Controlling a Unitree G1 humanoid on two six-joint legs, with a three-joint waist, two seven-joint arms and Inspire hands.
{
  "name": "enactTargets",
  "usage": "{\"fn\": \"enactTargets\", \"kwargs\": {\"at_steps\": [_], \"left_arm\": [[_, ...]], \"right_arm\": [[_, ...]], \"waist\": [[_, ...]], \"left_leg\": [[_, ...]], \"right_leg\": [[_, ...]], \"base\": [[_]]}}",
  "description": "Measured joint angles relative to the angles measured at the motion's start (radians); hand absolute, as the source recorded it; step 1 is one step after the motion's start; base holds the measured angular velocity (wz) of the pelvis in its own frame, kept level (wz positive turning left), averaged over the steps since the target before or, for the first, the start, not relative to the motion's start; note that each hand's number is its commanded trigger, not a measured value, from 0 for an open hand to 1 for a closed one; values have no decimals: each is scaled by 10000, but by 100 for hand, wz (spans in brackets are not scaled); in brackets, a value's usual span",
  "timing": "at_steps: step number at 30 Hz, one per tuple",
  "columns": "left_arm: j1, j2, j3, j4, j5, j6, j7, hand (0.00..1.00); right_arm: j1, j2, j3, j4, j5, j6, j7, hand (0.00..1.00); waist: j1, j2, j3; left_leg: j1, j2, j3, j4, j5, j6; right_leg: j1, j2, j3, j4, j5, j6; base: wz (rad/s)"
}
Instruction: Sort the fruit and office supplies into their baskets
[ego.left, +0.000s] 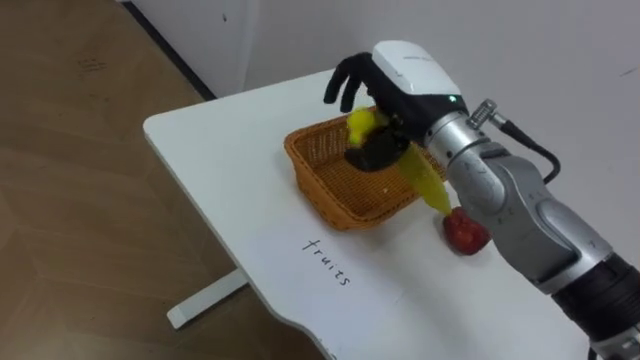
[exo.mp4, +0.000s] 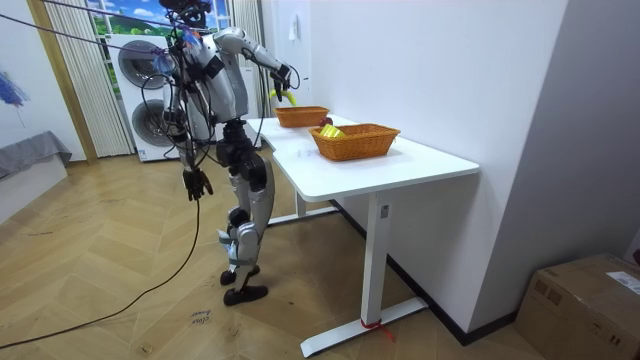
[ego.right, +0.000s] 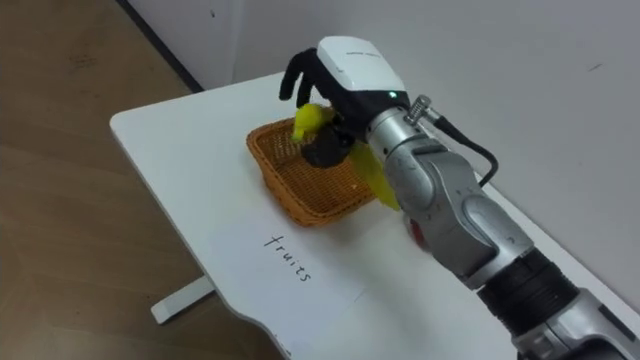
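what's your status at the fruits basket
Right hand shut on banana, over wicker basket. Left hand open at side. Red fruit beside basket.

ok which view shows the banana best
The left eye view: the banana shows nearly whole in the right hand above the basket. The right eye view has the arm over more of its lower end; the room view gives a small yellow shape at the hand.

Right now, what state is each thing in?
Banana: held over the fruit basket, not yet dropped.
Right hand: shut on the banana.
Fruit basket: upright.
Red fruit: lying beside that basket.
Left hand: open, hanging at the side.
Other basket: upright, yellow things inside.
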Motion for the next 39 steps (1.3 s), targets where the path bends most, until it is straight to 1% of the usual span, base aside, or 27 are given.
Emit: {"fn": "enactTargets", "kwargs": {"at_steps": [4,14,16,18,23,25,29,32,34,37,39], "left_arm": [[2,14,0,0,-3,1,-25,0],[-12,41,4,1,1,0,-27,0],[-11,40,2,1,6,0,-40,0],[-10,40,5,-1,6,-1,-53,0],[-7,40,15,0,4,0,-75,0],[-8,41,18,0,7,0,-94,0],[-43,24,17,-6,10,1,-121,0],[-82,15,36,-6,2,-17,-19,0],[-89,12,34,-3,-7,-25,33,0],[-86,2,3,-2,-17,-29,212,0],[-81,3,1,49,-18,-31,263,0]], "right_arm": [[-9,8,0,0,-119,-2,-8,0],[-9,29,1,1,-142,-17,-38,0],[-21,30,1,75,-137,-29,-38,0],[-32,31,1,356,-143,-119,-36,0],[-32,34,3,603,-148,-109,-9,0],[-32,35,2,603,-164,-112,12,0],[-32,27,-68,525,-86,-133,41,0],[-35,15,-125,662,-11,-334,40,0],[-36,3,-127,692,22,-384,40,0],[-38,3,-189,695,227,-613,37,0],[-44,2,-470,671,462,-775,31,0]], "waist": [[66,-10,4],[69,-21,8],[72,-22,8],[82,-22,8],[78,-26,9],[63,-54,-5],[-23,-94,-23],[-85,-85,-17],[-173,-81,-14],[-370,-61,-1],[-562,-33,13]], "left_leg": [[-12,-33,-33,2,1,8],[-17,-62,-101,-7,13,28],[-15,-62,-101,-8,13,28],[-13,-61,-101,2,13,28],[-15,-61,-101,0,13,29],[-30,-61,-101,-5,12,29],[-138,-64,-98,26,12,30],[-157,-73,-95,141,13,32],[-159,-73,-96,149,13,32],[-175,-73,-102,125,12,33],[-183,-73,-99,97,11,33]], "right_leg": [[-16,-26,-58,1,0,0],[0,-46,-116,-1,0,1],[6,-46,-108,-1,-1,1],[16,-48,-97,0,-1,1],[8,-51,-111,9,-1,1],[-10,-51,-106,7,-1,1],[-123,-52,-87,17,1,0],[-105,-61,-94,16,0,0],[-118,-62,-94,17,0,1],[-123,-62,-108,16,0,1],[-115,-62,-106,21,0,1]], "base": [[2],[0],[0],[0],[0],[0],[0],[0],[0],[0],[0]]}}
